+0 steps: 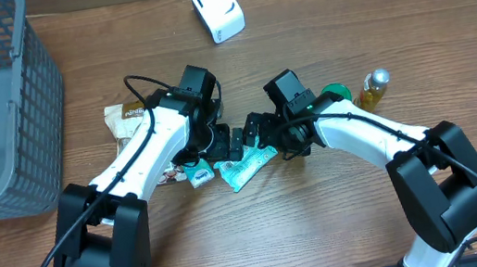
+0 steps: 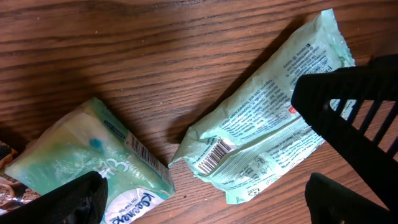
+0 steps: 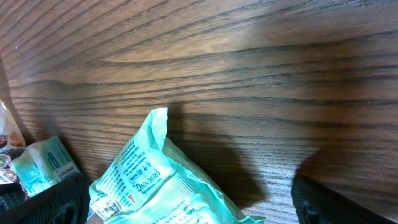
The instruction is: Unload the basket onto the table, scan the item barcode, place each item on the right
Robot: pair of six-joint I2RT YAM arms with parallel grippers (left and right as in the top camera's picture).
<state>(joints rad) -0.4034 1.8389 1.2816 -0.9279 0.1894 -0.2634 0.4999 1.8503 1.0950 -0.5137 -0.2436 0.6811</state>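
The wooden surface [image 1: 326, 224] is carrying everything here. A grey mesh basket [image 1: 43, 105] is sitting at the 9 o'clock edge of the overhead view, well apart from the other things.

The two arms are reaching in from 6 o'clock and meeting near the middle. The left pincer [image 2: 205, 208] is hanging released, its fingers spread wide and gripping nothing. The right pincer [image 3: 196, 208] is likewise hanging released, with nothing between its fingers. In the left wrist view one of the right arm's black fingers [image 2: 348, 106] is crossing over the 3 o'clock end of the packet.

A white scanner [image 1: 217, 9] is standing at 12 o'clock, well apart from both pincers.

The task's thing, a pale green packet [image 2: 261, 118], is lying flat on the surface at the centre, just under and between the two pincers, held by neither. Its long axis is running from about 7 o'clock to 1 o'clock in the left wrist view, and its printed side is facing up.

A smaller tissue pack [image 2: 93, 155] with blue lettering is lying just beside the packet, toward 9 o'clock, with a narrow strip of bare wood between them. A brown snack pouch [image 1: 128, 113] is lying partly under the left arm, toward 10 o'clock of the packet. A small bottle [image 1: 372, 88] of yellow liquid is lying toward 2 o'clock, near the right arm.

The packet's barcode [image 2: 214, 155] is showing face up near its 7 o'clock end.
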